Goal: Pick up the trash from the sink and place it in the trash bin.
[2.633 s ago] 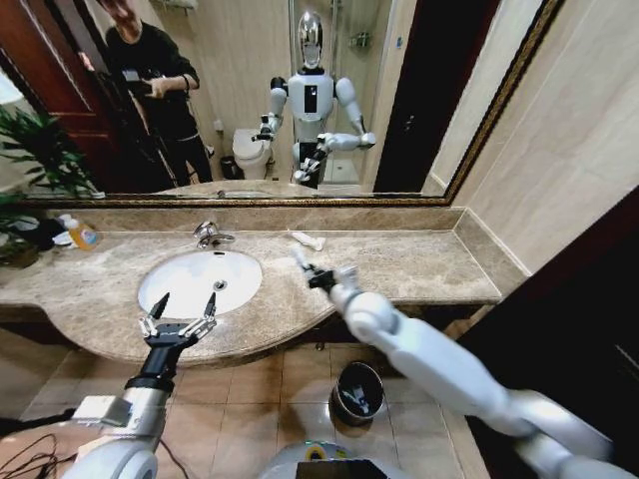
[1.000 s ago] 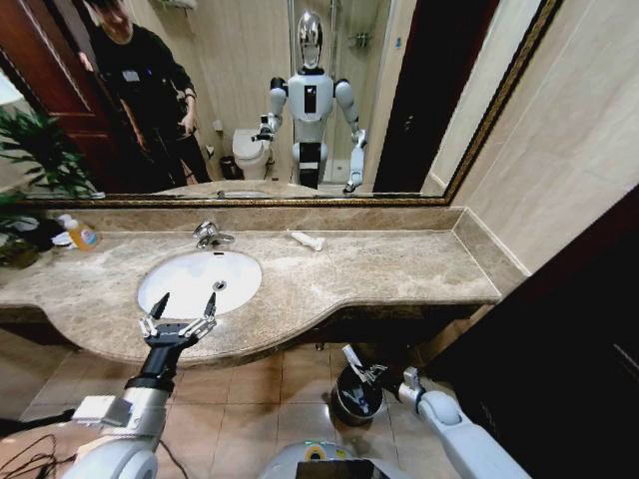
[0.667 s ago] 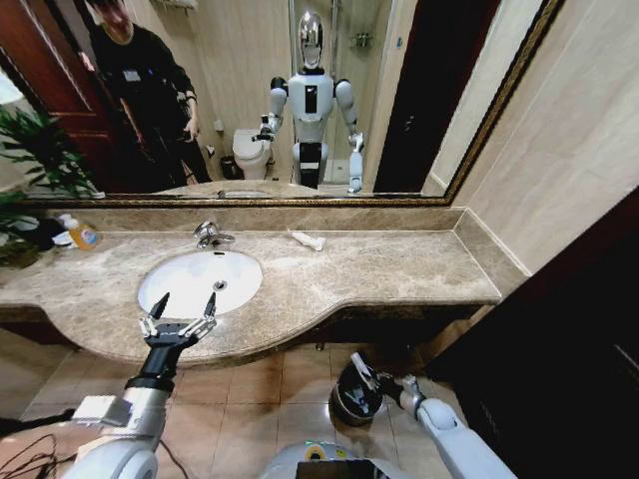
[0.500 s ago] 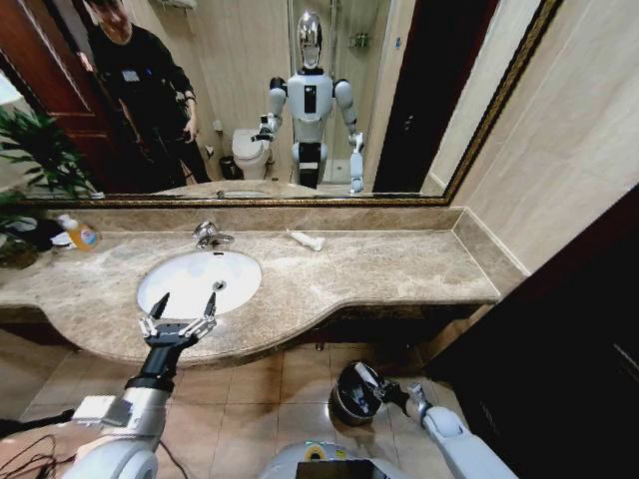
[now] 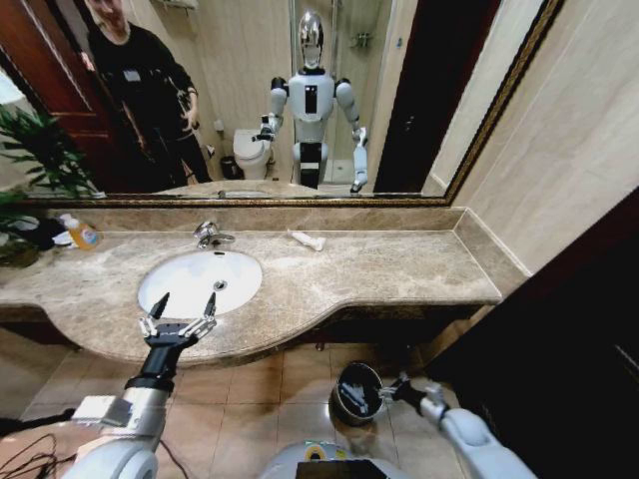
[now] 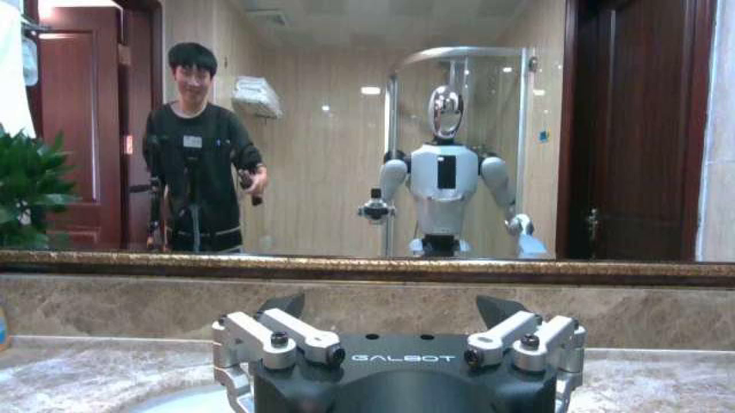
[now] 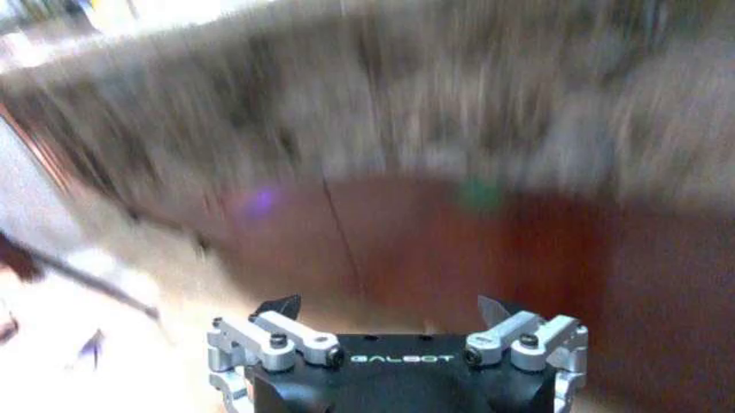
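The sink is a white oval basin in the marble counter, and only its drain shows inside. My left gripper hovers open over the counter's front rim beside the basin; in the left wrist view the left gripper has nothing between its fingers. The trash bin stands on the floor tiles below the counter, with a few pale pieces of trash inside. My right gripper sits low, just right of the bin. The blurred right wrist view shows the right gripper open and empty.
A white tube lies on the counter to the right of the sink, near the chrome faucet. A clear bottle with an orange label and a plant stand at the far left. A dark cabinet closes in the right side.
My right arm came down from over the counter to the trash bin, then slid its gripper right, off the bin's rim. The left arm has not moved.
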